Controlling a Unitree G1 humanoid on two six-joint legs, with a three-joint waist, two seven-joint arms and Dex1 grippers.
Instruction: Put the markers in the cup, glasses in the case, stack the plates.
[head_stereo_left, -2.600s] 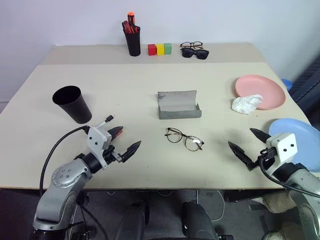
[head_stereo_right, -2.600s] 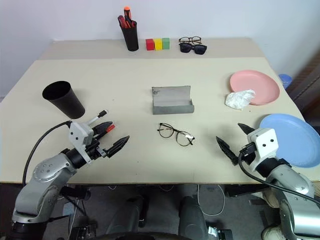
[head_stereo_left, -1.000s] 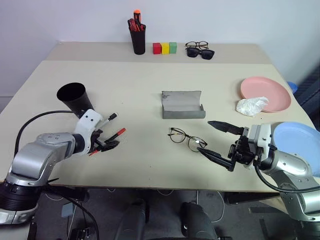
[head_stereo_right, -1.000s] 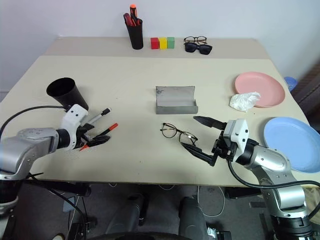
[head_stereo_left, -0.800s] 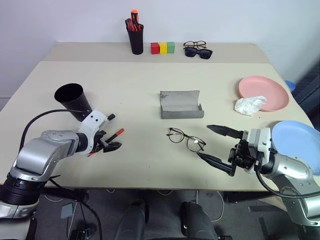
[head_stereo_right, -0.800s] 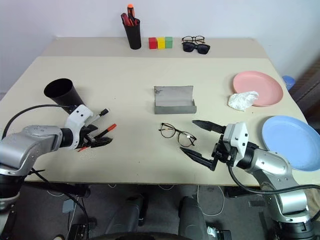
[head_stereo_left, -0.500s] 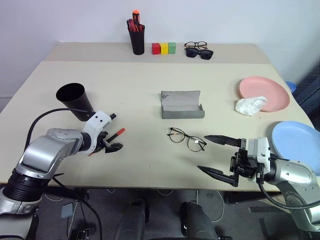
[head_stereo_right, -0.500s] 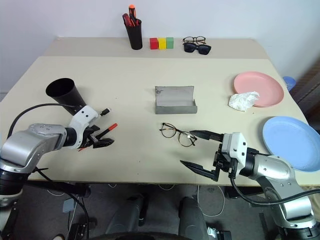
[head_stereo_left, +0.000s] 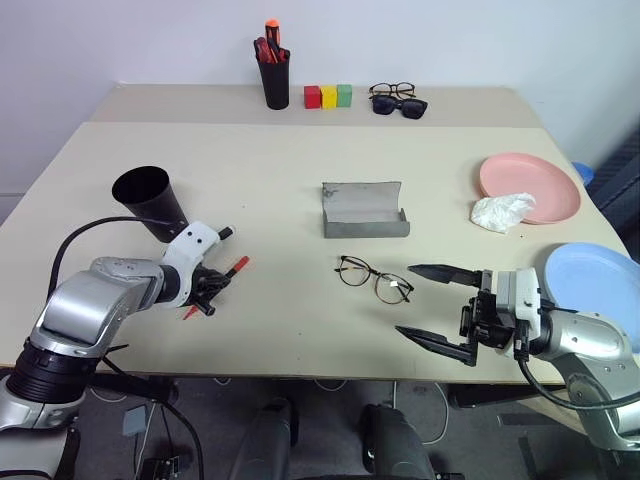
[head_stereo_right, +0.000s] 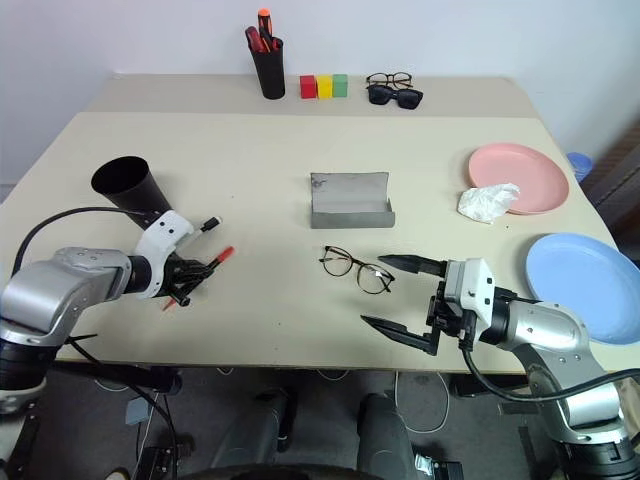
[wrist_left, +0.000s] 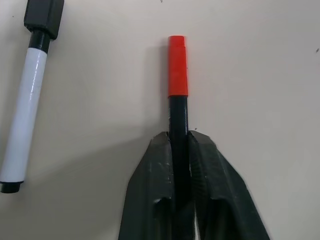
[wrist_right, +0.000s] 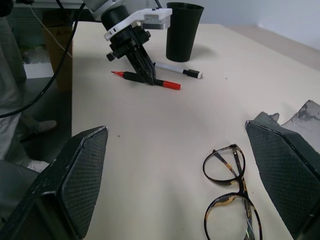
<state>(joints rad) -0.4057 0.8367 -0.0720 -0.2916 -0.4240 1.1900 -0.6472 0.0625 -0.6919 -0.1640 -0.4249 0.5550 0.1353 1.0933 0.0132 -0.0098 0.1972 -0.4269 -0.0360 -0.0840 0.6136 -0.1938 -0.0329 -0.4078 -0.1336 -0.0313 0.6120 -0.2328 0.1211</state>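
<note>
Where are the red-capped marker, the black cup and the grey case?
red-capped marker (wrist_left: 177, 70): left wrist view, on its red cap.
black cup (head_stereo_left: 150, 203): left eye view, on its side wall.
grey case (head_stereo_right: 350, 217): right eye view, on its front wall.

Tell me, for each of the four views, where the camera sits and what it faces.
Left and right eye views: on the head, looking forward and down over the table; both arms show, the left gripper shut on the red-capped marker.
Left wrist view: on the left wrist, looking along its fingers clamping that marker, the white marker beside it.
Right wrist view: on the right wrist, looking across the table between the open right gripper's fingers at the glasses, the cup and the left gripper.
Shared: both wrist views show both markers.
</note>
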